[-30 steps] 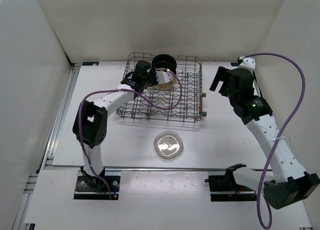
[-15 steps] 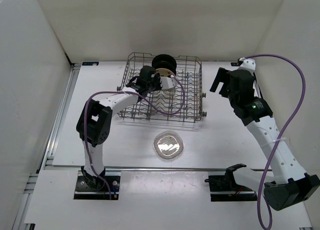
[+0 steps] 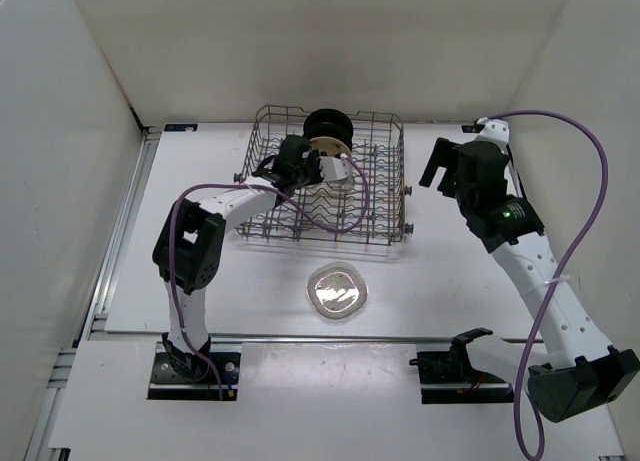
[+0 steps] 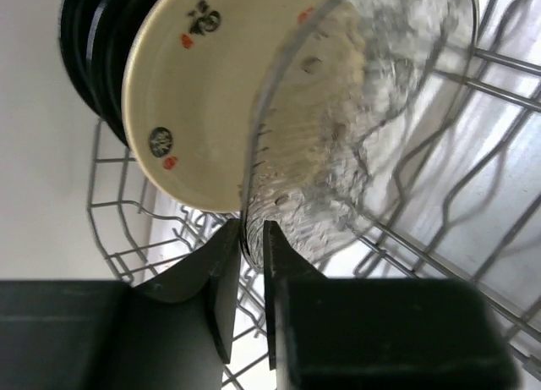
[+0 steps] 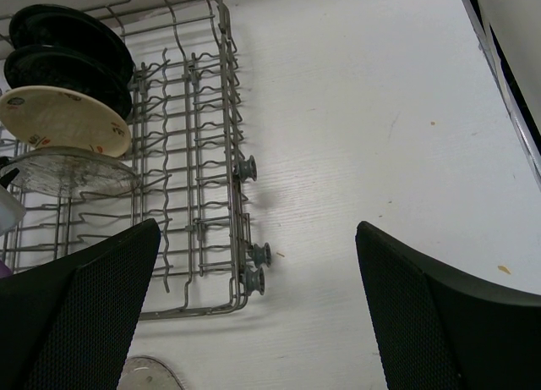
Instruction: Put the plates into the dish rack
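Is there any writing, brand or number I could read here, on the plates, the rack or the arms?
No readable text anywhere.
Cream plate: small black and red painted motifs, not letters.
Clear plate: no lettering visible.
Pale strip at the table's far left corner: perhaps a label, too small to read.

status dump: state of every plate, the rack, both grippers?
Grey wire dish rack: on table, partly loaded.
Black round plates: on edge in rack, far end.
Cream spotted plate: on edge, next to black ones.
Clear translucent plate: on edge beside cream one, rim being released.
Second clear plate: flat on table, not loaded.
Left gripper: opening around clear translucent plate.
Right gripper: open, empty, beside rack.
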`<state>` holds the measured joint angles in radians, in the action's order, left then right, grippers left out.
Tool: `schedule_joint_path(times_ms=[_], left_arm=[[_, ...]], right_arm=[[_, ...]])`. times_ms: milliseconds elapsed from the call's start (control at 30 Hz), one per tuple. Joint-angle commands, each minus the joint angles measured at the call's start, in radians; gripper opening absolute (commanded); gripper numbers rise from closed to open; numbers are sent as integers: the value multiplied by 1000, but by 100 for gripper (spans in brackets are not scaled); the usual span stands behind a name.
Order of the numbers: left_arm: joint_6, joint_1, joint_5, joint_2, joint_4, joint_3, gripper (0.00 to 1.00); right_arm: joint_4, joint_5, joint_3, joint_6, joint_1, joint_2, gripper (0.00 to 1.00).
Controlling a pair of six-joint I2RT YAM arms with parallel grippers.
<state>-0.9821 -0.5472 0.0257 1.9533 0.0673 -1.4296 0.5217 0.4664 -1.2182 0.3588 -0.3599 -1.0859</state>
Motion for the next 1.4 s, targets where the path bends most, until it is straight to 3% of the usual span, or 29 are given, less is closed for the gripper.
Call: schedule_joint_path(times_ms=[0, 300, 700, 933, 1067, 1100, 1133, 1167, 1233, 1300, 1367], left_arm=[[17, -7, 25, -27, 54, 26, 33], [17, -7, 16, -74, 54, 17, 57], [8, -7, -3, -158, 54, 75, 59], [66, 33, 65, -258, 84, 75, 61], [195, 70, 75, -324, 103, 22, 64], [309, 84, 75, -355, 103, -15, 68], [385, 102, 86, -369, 103, -35, 78], [466, 142, 86, -385, 103, -52, 100], [681, 173, 91, -444, 103, -63, 100], [915, 173, -71, -470, 133, -81, 100], [1064, 182, -136, -505, 213, -112, 100]], right_arm=[[-35, 12, 9, -3, 4, 20, 99], [-35, 12, 9, -3, 4, 20, 99], [-35, -6, 19, 16, 4, 20, 99], [-35, -17, 19, 25, 4, 11, 99], [-35, -41, 0, 34, 4, 1, 99], [-46, -51, -12, 34, 4, -8, 99], [-57, -63, -27, 34, 4, -8, 99], [-69, -110, -36, 25, 4, -8, 99], [-103, -193, -78, 25, 4, -28, 99], [-103, -280, -119, 37, 4, -55, 99], [-103, -417, -171, 37, 4, -77, 97]])
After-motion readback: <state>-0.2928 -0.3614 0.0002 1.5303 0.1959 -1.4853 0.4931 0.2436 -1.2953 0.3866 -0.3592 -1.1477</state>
